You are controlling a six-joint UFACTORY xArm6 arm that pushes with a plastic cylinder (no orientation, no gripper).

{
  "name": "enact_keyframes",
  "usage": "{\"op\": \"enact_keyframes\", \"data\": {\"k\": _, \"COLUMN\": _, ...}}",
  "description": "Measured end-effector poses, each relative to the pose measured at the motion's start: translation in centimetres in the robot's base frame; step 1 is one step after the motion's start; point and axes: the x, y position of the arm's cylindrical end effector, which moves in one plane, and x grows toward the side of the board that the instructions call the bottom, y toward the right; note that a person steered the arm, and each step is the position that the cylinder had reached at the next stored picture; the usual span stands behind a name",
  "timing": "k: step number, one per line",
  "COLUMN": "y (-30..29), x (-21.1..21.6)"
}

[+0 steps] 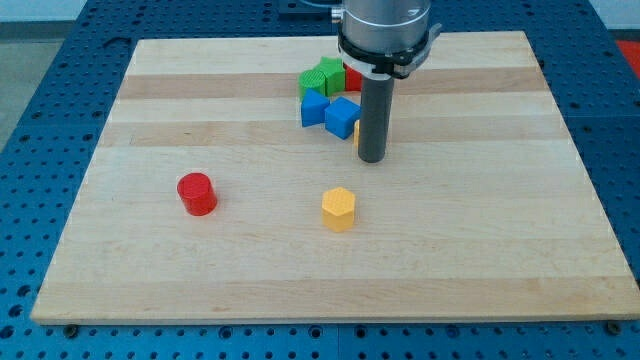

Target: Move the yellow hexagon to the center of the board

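The yellow hexagon (338,209) sits on the wooden board (480,230), a little below the board's middle. My tip (371,158) is above and to the right of it, apart from it, close to a cluster of blocks. The rod hangs from the arm at the view's top.
A red cylinder (197,193) stands at the left. A cluster near the top holds a blue cube (342,116), another blue block (314,108), a green block (322,77) and a red block (353,78). A sliver of a yellow block (357,133) shows beside the rod.
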Motion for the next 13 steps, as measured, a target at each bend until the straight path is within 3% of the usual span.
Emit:
{"op": "enact_keyframes", "data": {"k": 2, "y": 5.5, "x": 7.2}}
{"op": "enact_keyframes", "data": {"k": 3, "y": 5.0, "x": 11.5}}
{"op": "enact_keyframes", "data": {"k": 4, "y": 0.5, "x": 12.1}}
{"op": "enact_keyframes", "data": {"k": 5, "y": -3.1, "x": 9.8}}
{"op": "enact_keyframes", "data": {"k": 7, "y": -3.1, "x": 3.3}}
{"op": "enact_keyframes", "data": {"k": 9, "y": -4.3, "x": 9.3}}
{"op": "enact_keyframes", "data": {"k": 10, "y": -9.4, "x": 9.4}}
{"op": "enact_keyframes", "data": {"k": 11, "y": -11.6, "x": 7.1}}
{"op": "enact_keyframes", "data": {"k": 13, "y": -5.2, "x": 4.1}}
